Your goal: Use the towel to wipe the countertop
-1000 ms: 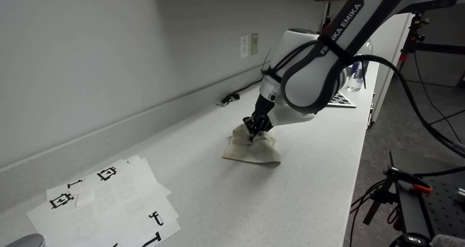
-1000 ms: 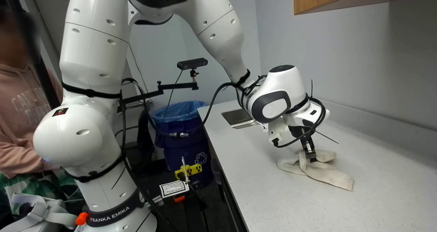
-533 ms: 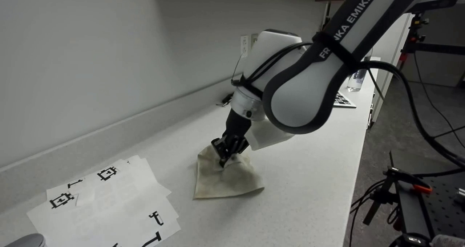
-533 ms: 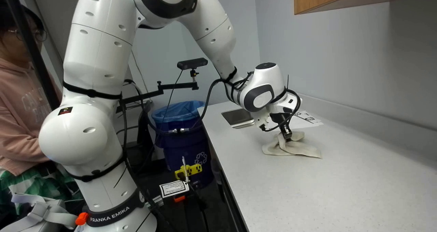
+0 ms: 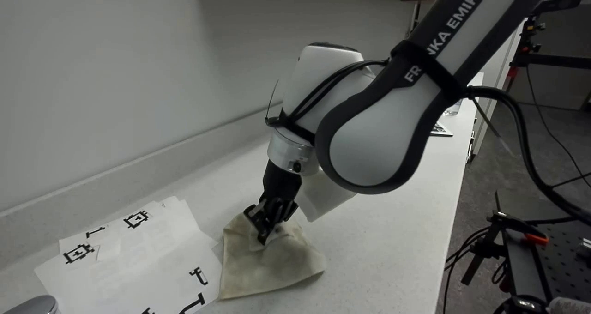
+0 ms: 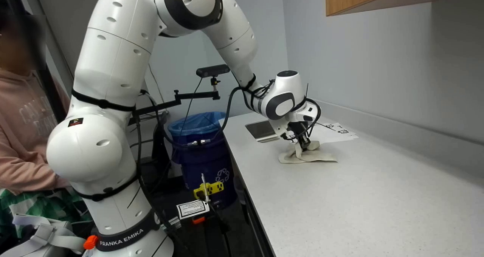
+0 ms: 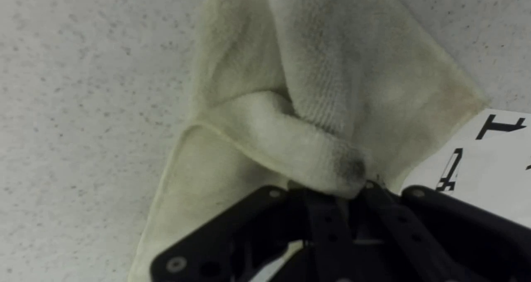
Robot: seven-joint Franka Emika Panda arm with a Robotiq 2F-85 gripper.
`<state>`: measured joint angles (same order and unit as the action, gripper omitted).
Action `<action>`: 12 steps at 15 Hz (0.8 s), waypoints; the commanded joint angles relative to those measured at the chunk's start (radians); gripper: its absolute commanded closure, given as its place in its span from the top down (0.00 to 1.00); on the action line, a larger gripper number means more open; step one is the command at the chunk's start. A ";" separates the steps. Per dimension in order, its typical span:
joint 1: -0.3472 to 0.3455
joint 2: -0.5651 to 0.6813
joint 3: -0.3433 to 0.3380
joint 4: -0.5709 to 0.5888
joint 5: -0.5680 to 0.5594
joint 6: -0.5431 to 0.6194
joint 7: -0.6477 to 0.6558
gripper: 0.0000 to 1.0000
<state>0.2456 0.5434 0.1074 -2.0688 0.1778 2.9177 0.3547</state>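
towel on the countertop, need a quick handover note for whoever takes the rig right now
Gripper: shut on a bunched fold of the towel.
Where: the towel lies rumpled on the countertop, one edge at the marked papers.
Done: towel gripped and down on the surface.
Left: likely more wiping; area covered can't be told. Papers might snag.

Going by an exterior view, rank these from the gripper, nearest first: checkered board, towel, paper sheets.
1. Towel: clamped in the gripper.
2. Paper sheets: picture left, beside the towel.
3. Checkered board: picture right, far along the countertop, partly hidden.
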 commanded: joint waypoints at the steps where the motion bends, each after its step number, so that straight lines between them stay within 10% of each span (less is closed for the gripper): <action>1: -0.023 0.007 -0.050 0.005 -0.004 -0.009 -0.015 0.02; 12: -0.147 -0.062 -0.159 -0.112 0.053 0.076 0.020 0.02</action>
<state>0.1283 0.5179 -0.0574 -2.1339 0.1978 2.9679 0.3700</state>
